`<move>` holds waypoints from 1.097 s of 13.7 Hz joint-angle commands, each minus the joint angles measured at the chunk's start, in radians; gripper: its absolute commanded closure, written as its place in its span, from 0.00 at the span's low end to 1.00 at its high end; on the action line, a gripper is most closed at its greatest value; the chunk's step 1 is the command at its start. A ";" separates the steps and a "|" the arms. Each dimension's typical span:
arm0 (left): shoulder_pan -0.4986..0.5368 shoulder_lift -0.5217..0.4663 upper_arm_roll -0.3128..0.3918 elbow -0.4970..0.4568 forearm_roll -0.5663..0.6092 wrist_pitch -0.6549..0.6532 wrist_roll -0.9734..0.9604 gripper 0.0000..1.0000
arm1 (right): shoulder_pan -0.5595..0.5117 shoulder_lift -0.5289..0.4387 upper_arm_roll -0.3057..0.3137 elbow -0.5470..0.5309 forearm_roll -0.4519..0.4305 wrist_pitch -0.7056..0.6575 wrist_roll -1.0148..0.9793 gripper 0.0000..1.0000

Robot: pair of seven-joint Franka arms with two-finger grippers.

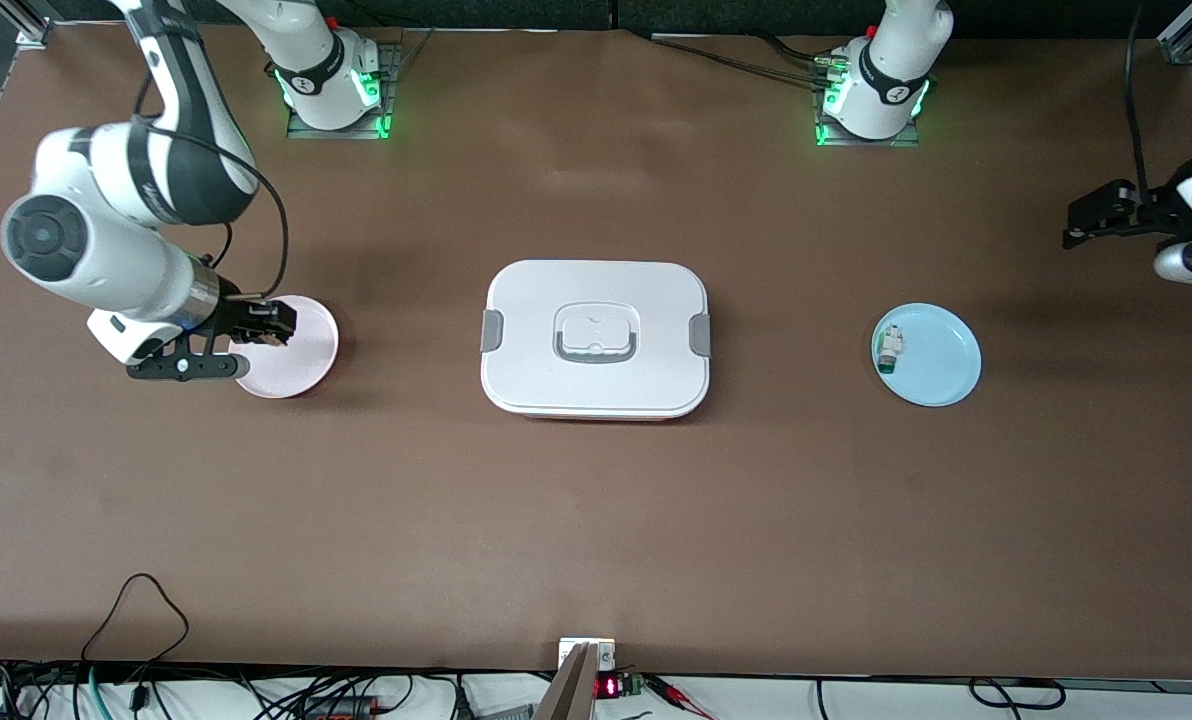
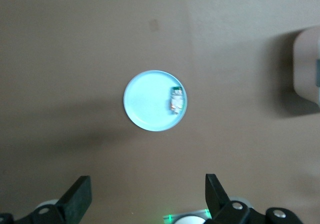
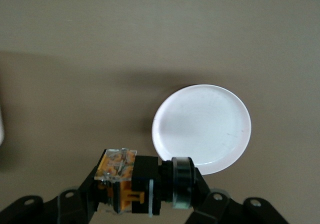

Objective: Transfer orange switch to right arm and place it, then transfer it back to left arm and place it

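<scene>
Right end effector (image 1: 261,325) grips orange switch (image 3: 135,181) over pink plate (image 1: 306,360) edge.

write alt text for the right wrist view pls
The right claw is shut on the orange switch, held up in the air over the brown table. A bare pale round plate lies on the table below it.

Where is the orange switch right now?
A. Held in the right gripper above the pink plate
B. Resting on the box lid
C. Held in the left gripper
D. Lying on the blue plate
A: the right gripper is shut on the orange switch, up over the pink plate; the blue plate holds only a white-and-green part.
</scene>
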 commanded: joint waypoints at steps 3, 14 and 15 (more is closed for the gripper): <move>-0.006 0.000 -0.020 0.007 -0.133 -0.096 0.006 0.00 | 0.001 -0.022 0.070 0.154 0.093 -0.122 -0.096 0.57; 0.041 0.230 -0.017 -0.016 -0.892 -0.326 -0.091 0.00 | 0.063 -0.058 0.226 0.223 0.500 0.039 -0.618 0.57; 0.041 0.259 -0.017 -0.018 -0.950 -0.325 -0.094 0.00 | 0.074 -0.053 0.227 0.223 0.537 0.066 -0.696 0.57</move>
